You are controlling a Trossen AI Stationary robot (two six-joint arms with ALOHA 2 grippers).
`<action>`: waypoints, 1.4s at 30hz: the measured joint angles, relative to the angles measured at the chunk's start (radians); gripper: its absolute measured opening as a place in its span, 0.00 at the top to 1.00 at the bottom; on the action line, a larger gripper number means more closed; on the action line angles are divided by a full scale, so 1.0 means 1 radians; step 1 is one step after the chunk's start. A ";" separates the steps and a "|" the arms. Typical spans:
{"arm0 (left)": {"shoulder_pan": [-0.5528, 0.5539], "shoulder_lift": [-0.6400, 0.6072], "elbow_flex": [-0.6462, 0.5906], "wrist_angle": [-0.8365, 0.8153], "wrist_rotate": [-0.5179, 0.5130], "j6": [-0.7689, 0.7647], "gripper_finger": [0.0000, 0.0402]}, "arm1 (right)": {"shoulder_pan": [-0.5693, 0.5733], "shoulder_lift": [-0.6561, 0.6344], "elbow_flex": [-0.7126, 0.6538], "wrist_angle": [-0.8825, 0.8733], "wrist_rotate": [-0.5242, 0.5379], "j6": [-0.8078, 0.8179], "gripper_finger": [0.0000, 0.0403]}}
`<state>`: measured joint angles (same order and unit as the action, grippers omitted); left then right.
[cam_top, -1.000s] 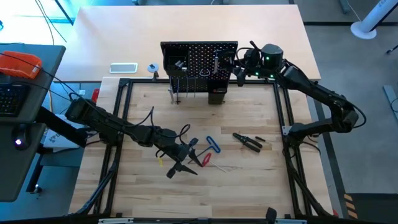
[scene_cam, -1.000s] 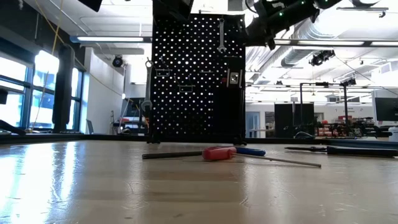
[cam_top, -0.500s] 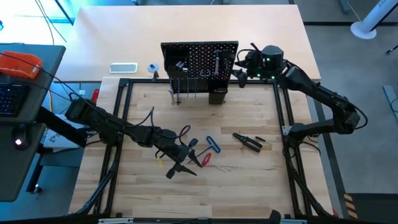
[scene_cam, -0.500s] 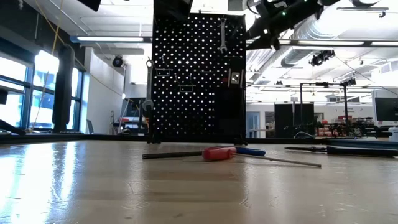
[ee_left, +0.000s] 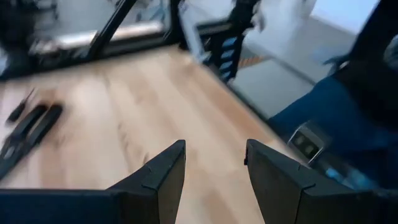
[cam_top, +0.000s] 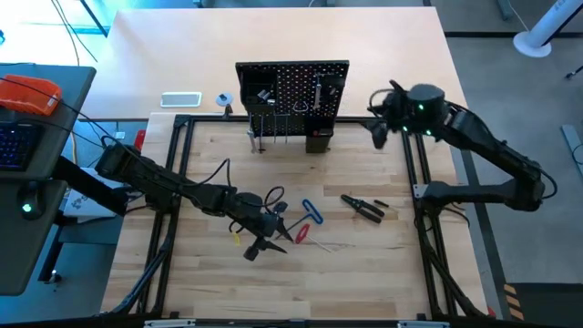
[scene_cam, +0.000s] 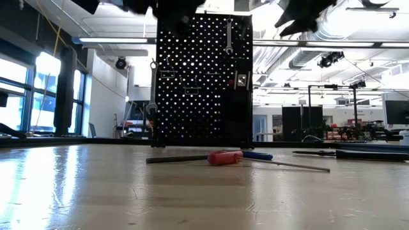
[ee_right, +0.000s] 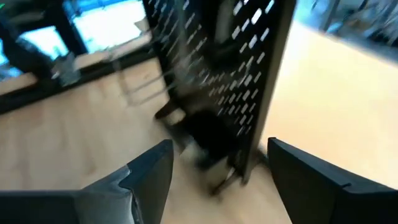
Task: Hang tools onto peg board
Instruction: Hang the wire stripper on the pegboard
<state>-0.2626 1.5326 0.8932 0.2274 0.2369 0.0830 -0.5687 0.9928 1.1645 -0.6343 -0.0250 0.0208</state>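
Note:
The black peg board [cam_top: 291, 91] stands upright at the table's far edge; a silver wrench [scene_cam: 229, 35] hangs from a hook on it. On the wood lie the red-handled screwdriver [cam_top: 301, 233], the blue-handled T hex key [cam_top: 311, 211] and the black pliers [cam_top: 363, 208]. My left gripper [cam_top: 278, 228] hovers open just left of the screwdriver; its wrist view shows open fingers [ee_left: 214, 168] with the pliers [ee_left: 28, 127] ahead. My right gripper [cam_top: 378, 128] is open and empty, to the right of the peg board [ee_right: 230, 81].
A black frame rail [cam_top: 414, 173] runs around the wooden work area. A small yellow item [cam_top: 235, 239] lies by my left gripper. Beyond the far rail are a white device [cam_top: 180, 99] and a small blue item [cam_top: 222, 99]. Bare wood [cam_top: 301, 164] lies between board and tools.
My right gripper has drawn back from the peg board's right edge, moving toward the table's right edge and slightly toward the near edge. The wrench stays hanging on the board, and the tools on the table have not moved.

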 joint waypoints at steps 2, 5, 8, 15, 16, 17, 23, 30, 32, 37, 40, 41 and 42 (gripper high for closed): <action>0.000 0.004 0.000 -0.052 -0.045 0.000 0.59 | 0.041 -0.031 0.000 -0.069 0.007 0.032 0.37; 0.000 0.027 0.000 -0.111 -0.085 -0.010 0.59 | 0.116 -0.062 0.000 -0.183 0.018 0.092 0.37; 0.000 0.079 0.000 -0.133 -0.095 -0.040 0.59 | 0.208 -0.072 0.000 -0.278 0.034 0.157 0.37; 0.003 0.270 0.000 -0.079 -0.129 -0.113 0.59 | 0.457 -0.071 -0.096 -0.297 0.118 0.313 0.37; 0.007 0.295 0.000 -0.072 -0.156 -0.129 0.59 | 0.487 -0.071 -0.127 -0.276 0.129 0.333 0.37; 0.012 0.317 0.000 -0.071 -0.187 -0.149 0.59 | 0.515 -0.071 -0.164 -0.253 0.135 0.354 0.37; 0.024 0.366 0.002 -0.050 -0.331 -0.209 0.59 | 0.660 -0.070 -0.447 0.028 0.169 0.472 0.37; 0.022 0.365 0.000 -0.005 -0.366 -0.169 0.59 | 0.806 -0.052 -0.816 0.613 0.233 0.595 0.37; 0.030 0.366 0.000 -0.038 -0.386 -0.176 0.59 | 0.842 -0.020 -0.899 0.779 0.252 0.614 0.37; 0.041 0.365 0.001 -0.049 -0.413 -0.184 0.59 | 0.939 0.067 -0.970 0.870 0.354 0.664 0.37; 0.040 0.365 0.001 -0.050 -0.449 -0.184 0.59 | 0.980 0.107 -0.955 0.830 0.400 0.678 0.37; 0.041 0.365 0.001 -0.046 -0.451 -0.177 0.59 | 0.989 0.116 -0.945 0.812 0.414 0.676 0.37; 0.041 0.365 0.000 -0.039 -0.457 -0.170 0.59 | 0.998 0.123 -0.930 0.788 0.424 0.670 0.37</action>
<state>-0.2215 1.8977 0.8933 0.1884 -0.2196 -0.0871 0.4290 1.1159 0.2348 0.1534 0.3990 0.6903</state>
